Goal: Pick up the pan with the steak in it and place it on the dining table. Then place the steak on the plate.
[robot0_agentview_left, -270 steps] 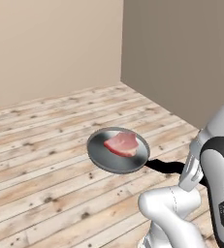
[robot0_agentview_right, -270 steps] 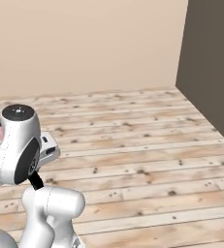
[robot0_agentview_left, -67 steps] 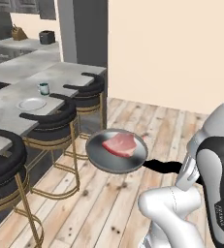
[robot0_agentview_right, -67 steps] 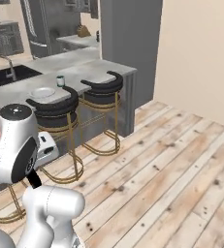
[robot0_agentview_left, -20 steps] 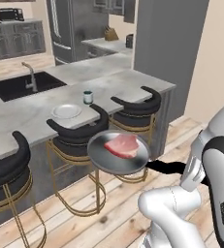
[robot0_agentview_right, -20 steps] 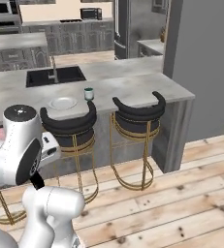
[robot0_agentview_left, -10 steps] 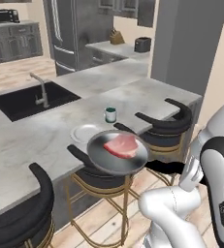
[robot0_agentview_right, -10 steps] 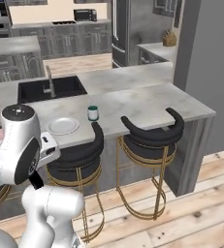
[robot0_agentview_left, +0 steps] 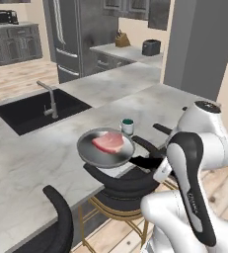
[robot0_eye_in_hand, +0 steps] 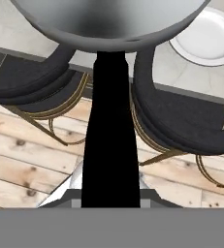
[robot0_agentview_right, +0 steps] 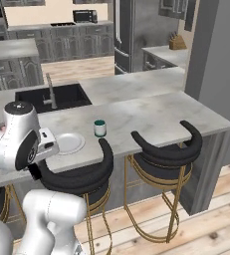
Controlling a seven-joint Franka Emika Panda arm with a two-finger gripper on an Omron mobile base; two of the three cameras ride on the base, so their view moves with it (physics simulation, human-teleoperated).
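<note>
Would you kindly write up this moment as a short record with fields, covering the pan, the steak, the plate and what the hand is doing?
pan: grey pan, carried in the air by its black handle, over the near edge of the dining table
steak: steak lies flat in the pan
plate: white plate on the table, nothing on it, left of the cup in the right base view
hand: shut on the pan's handle
stools: black stools tucked at the table's edge
task status: pan not yet set down

Steak [robot0_agentview_left: 108,142] in raised pan [robot0_agentview_left: 105,148] (grey)
</note>
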